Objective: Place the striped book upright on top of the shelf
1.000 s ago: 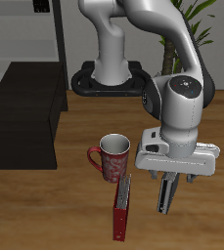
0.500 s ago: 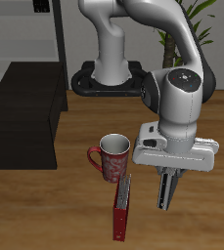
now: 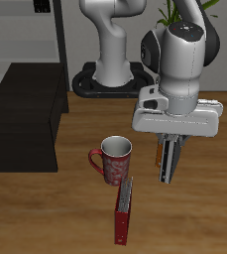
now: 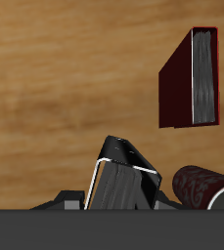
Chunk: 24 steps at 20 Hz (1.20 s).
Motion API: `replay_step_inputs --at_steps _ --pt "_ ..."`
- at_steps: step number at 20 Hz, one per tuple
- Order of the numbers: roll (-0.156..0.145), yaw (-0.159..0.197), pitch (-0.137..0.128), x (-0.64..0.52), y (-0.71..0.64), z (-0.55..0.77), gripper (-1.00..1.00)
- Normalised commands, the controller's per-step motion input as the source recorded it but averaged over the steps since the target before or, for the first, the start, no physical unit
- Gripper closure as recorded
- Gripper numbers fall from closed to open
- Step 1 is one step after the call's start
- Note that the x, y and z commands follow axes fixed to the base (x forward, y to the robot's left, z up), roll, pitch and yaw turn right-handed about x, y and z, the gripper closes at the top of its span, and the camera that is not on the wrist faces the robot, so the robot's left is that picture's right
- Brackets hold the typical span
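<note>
1. Below and beside the claw (image 3: 168, 159), a glossy dark-red patterned ceramic mug (image 3: 113, 159) stands upright on the table; its inside looks pale and empty.
2. Clamped between the claw's fingers, the thin striped book (image 3: 165, 162) hangs edge-down above the table, held clear of the surface; the wrist view shows its dark cover and pale edge (image 4: 121, 181).
3. Just past the mug, nearer the table's front edge, a thin red-edged book (image 3: 123, 209) stands on its edge.
4. Well off to the side and farther back sits the low matte black shelf (image 3: 24, 114).
5. A brown wood-grain tabletop (image 3: 56, 213) carries everything; a green plant (image 3: 174, 12) shows behind the arm.
</note>
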Motion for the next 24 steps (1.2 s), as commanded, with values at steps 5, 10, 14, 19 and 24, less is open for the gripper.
replay_step_inputs --at_steps 5,10,14,19,24 --pt "0.028 0.030 -0.056 -0.28 -0.01 0.48 1.00" --pt "-0.003 0.008 -0.030 -0.40 -0.13 0.48 1.00" --pt "0.015 0.019 0.030 -0.39 -0.17 0.29 1.00" --pt "0.044 0.034 0.016 -0.46 -0.33 0.25 1.00" --pt "0.007 0.049 -0.012 -0.41 -0.40 0.22 1.00"
